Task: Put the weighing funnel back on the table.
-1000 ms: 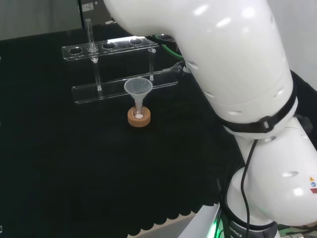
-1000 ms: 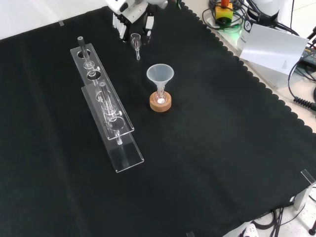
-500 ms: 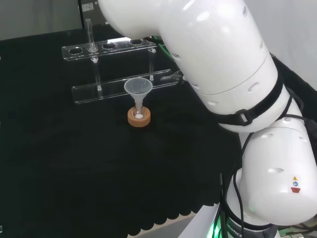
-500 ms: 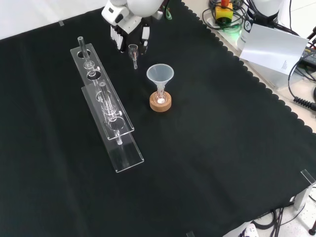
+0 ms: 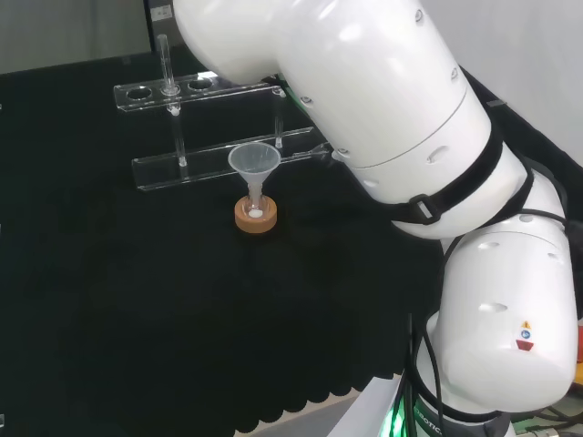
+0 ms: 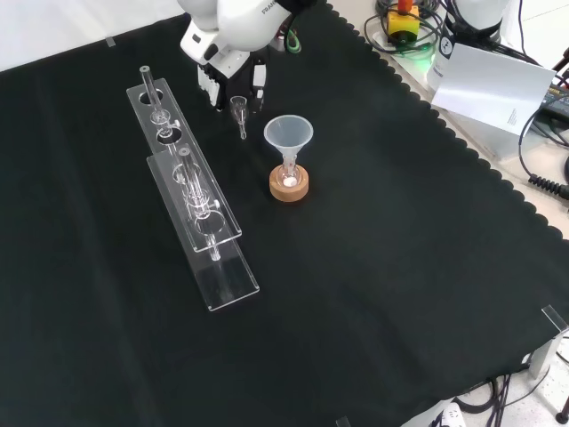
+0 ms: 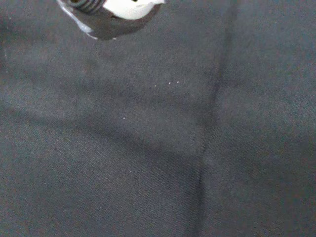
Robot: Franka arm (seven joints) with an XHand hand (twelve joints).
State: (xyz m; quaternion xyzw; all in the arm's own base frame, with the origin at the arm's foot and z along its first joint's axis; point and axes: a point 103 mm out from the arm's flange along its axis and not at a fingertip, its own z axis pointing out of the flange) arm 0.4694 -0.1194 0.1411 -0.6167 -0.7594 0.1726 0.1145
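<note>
On the worktop [image 6: 507, 147] lies a black cloth [image 6: 382, 320], flat and dark, with a wavy edge on the right side of the front view. Past that edge the room shows a white card [image 6: 491, 86], some cables [image 6: 542, 182] and a yellow box [image 6: 402, 20] with a red knob on top. Up close, the wrist view shows the cloth with one long fold line in it. The big white arm [image 5: 383, 109] takes up the right side of the head view. A long clear rack [image 6: 191, 191] stands on the cloth at the left of the front view, and thin glass tubes [image 6: 147, 84] stand up in its holes. I cannot tell if anything is inside the tubes. Just to the right of the rack in that view, the funnel [image 6: 288, 133] stands mouth up with its stem in a small flask [image 6: 289, 176], and the flask sits on a cork ring [image 6: 290, 189]. A small pale bit shows at the bottom of the flask. The hand [image 6: 229, 76] comes in from the top of the front view, near the far end of the rack. Its black fingers [image 6: 210, 93] are curled on both sides of the weighing funnel [image 6: 238, 107] and hold it. The weighing funnel is nearly level, stem pointing toward the near side of the front view, between the rack and the funnel. I cannot tell if its stem touches the cloth.
</note>
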